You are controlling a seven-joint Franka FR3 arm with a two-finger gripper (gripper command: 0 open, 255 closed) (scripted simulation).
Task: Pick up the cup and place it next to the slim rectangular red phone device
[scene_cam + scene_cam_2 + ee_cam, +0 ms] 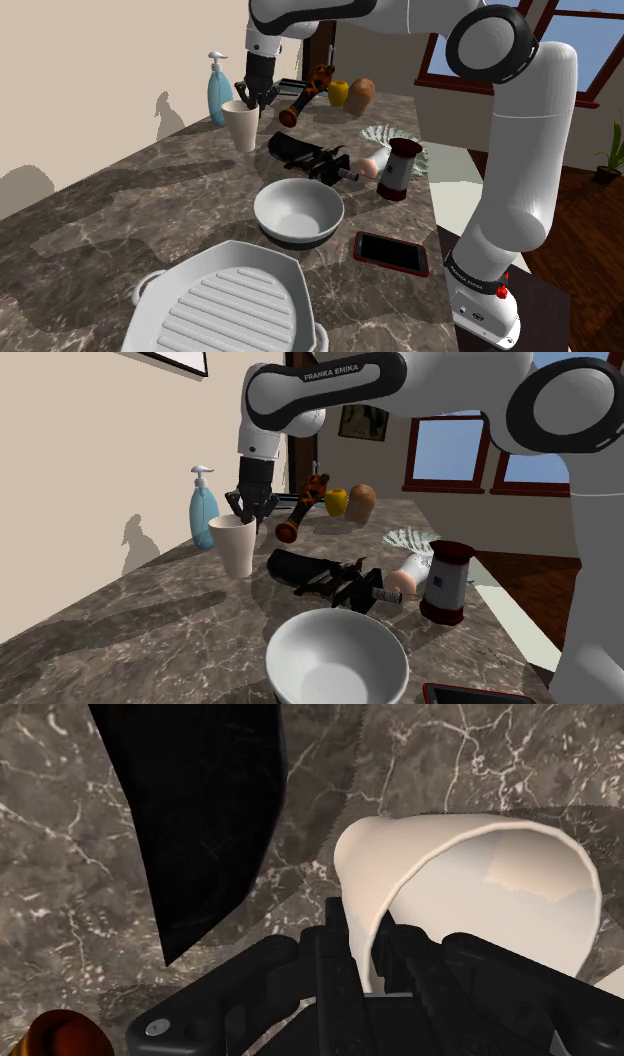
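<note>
While the arm (520, 150) reaches steeply down, its jaws clamp the cup (241, 128).

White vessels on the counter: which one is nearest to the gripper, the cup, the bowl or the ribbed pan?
The tall cup beside the blue soap bottle: the gripper is at its rim. The bowl and ribbed pan sit nearer the stand.
</note>
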